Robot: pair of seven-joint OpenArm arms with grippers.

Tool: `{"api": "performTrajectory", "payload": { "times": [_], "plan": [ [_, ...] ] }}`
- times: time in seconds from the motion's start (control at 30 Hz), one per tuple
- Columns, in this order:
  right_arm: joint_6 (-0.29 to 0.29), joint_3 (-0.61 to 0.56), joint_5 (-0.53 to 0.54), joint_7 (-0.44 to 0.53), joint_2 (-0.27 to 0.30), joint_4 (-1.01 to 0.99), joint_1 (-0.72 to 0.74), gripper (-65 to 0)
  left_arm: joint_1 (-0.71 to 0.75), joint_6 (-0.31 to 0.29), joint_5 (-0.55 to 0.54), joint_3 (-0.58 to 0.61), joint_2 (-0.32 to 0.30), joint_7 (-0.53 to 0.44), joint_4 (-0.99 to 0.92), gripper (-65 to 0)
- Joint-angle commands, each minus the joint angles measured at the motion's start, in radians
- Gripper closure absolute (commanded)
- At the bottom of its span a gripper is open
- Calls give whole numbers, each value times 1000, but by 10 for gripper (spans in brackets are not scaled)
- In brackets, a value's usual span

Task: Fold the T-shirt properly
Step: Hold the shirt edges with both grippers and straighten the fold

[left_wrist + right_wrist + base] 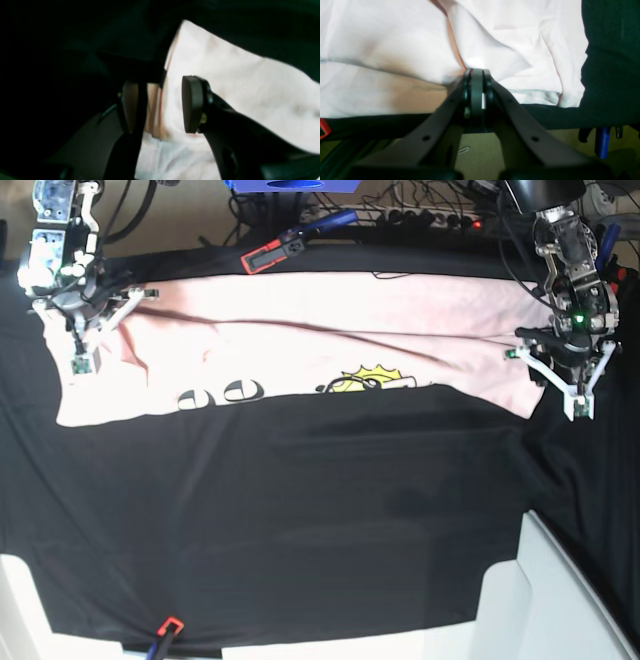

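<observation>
Black cloth (330, 520) blankets the work surface, edged by clutter and cables.

The big dark fabric fills the base view from centre to 6 o'clock, wrinkled across its middle. At 12 o'clock a blue box (290, 185) sits beside a tangle of black cables (420, 205) and a power strip (420, 220). A red-and-black clamp (268, 255) lies near 11 o'clock; another small red clip (170, 626) sits at 7 o'clock. White panels (560, 600) occupy the 5 o'clock corner.
</observation>
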Motion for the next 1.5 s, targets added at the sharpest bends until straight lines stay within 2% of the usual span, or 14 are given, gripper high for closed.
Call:
{"api": "performTrajectory", "payload": {
  "times": [0.0, 0.2, 0.6, 0.97, 1.03, 1.07, 1.13, 1.23, 1.3, 1.47],
  "plan": [
    [-4, 1, 0, 13, 6, 20, 3, -3, -15, 9, -7, -20, -15, -23, 20, -289],
    [-4, 1, 0, 13, 6, 18, 1, -3, -60, 9, -6, -80, -10, -18, 48, -296],
    [0, 1, 0, 13, 6, 20, -3, -3, -252, 9, 0, -75, -15, -22, -304, -289],
    [1, 1, 0, 13, 8, 20, -5, -3, -351, 9, 2, -72, -16, -25, -474, -287],
    [1, 1, 0, 13, 9, 20, -5, -3, -358, 9, 2, -71, -26, -55, -497, -284],
    [1, 1, 0, 13, 9, 20, -5, -3, -358, 9, 2, -71, -30, -83, -514, -275],
    [1, 1, 0, 13, 9, 20, -5, -3, -361, 9, 2, -71, -38, -114, -563, -218],
    [1, 1, 0, 13, 11, 20, -5, -3, -364, 9, 2, -71, -47, -143, -617, -77],
    [1, 1, 0, 13, 11, 20, -3, -3, -364, 9, 2, -71, -49, -166, -621, -8],
    [1, 1, 0, 13, 9, 20, -2, -3, -364, 9, -6, -80, -53, -169, -591, 0]
  ]
}}
